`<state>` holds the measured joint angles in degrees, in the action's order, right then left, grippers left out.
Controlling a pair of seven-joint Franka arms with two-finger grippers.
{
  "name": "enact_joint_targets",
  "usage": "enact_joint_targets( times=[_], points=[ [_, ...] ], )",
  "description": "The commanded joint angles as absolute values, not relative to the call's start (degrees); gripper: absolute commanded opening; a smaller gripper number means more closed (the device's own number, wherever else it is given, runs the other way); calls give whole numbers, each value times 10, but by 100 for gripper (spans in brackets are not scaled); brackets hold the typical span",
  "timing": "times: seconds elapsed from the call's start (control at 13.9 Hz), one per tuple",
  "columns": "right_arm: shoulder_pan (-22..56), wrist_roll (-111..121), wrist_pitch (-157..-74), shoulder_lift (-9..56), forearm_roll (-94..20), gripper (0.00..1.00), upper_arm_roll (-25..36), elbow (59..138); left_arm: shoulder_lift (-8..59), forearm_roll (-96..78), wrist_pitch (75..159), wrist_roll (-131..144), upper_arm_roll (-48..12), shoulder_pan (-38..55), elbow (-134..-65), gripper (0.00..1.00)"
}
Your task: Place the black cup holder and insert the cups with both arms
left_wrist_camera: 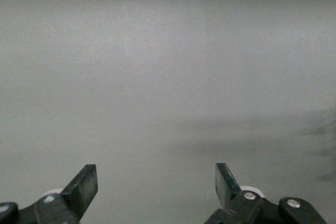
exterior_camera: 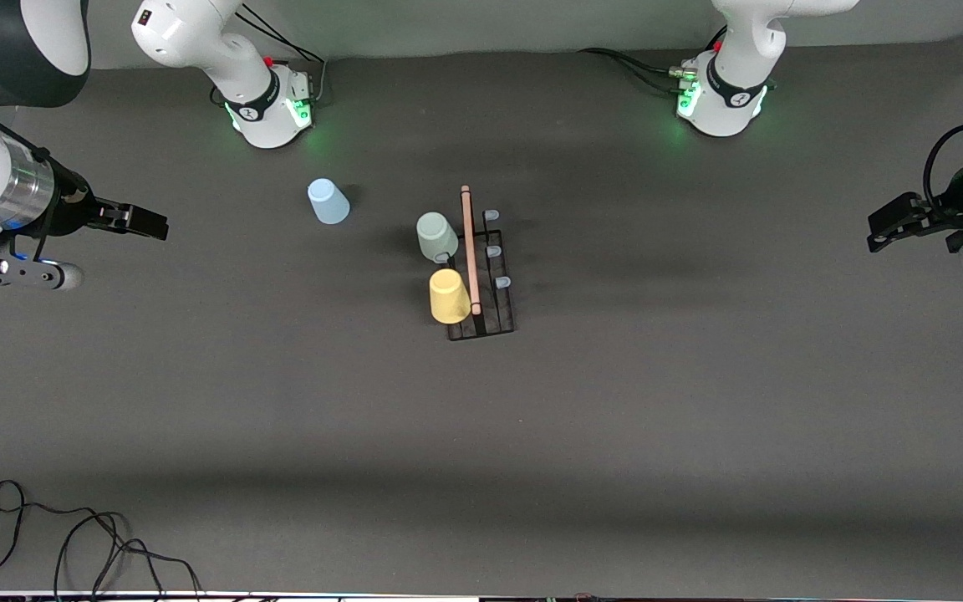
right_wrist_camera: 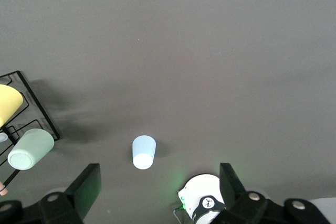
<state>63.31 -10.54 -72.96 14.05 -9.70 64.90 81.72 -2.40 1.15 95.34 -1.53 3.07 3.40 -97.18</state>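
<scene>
The black cup holder (exterior_camera: 481,276) stands mid-frame on the counter (exterior_camera: 699,418), green cup (exterior_camera: 436,237) and yellow cup (exterior_camera: 450,296) already on its prongs. The blue cup (exterior_camera: 328,201), at upper centre-left, looks light, stiff and slick; pinch its wall near the rim. Left hand (exterior_camera: 887,226) and right hand (exterior_camera: 143,221) wait at the frame edges, fingers spread, empty.

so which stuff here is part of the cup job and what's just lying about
Part of the job:
black cup holder
pale green cup
yellow cup
light blue cup
left hand, right hand, both open

Lying about:
loose black cables
</scene>
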Motion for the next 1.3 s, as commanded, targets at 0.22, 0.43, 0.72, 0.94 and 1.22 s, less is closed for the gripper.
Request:
enact_joint_targets(
  times=[0.22, 0.43, 0.72, 0.94, 1.22],
  points=[
    [509, -96, -714, 144, -87, 100, 538, 794, -42, 15, 963, -11, 33, 39, -991, 100],
    [377, -104, -706, 129, -82, 100, 396, 779, -42, 15, 961, -4, 33, 40, -991, 100],
    [236, -104, -706, 103, -50, 100, 244, 780, -42, 15, 960, -4, 33, 40, -991, 100],
    [148, -104, -706, 93, -34, 100, 147, 782, -42, 15, 960, -3, 32, 40, -991, 100],
    [45, -105, -706, 85, -26, 100, 41, 785, -42, 11, 955, -3, 32, 40, -988, 100]
  ],
)
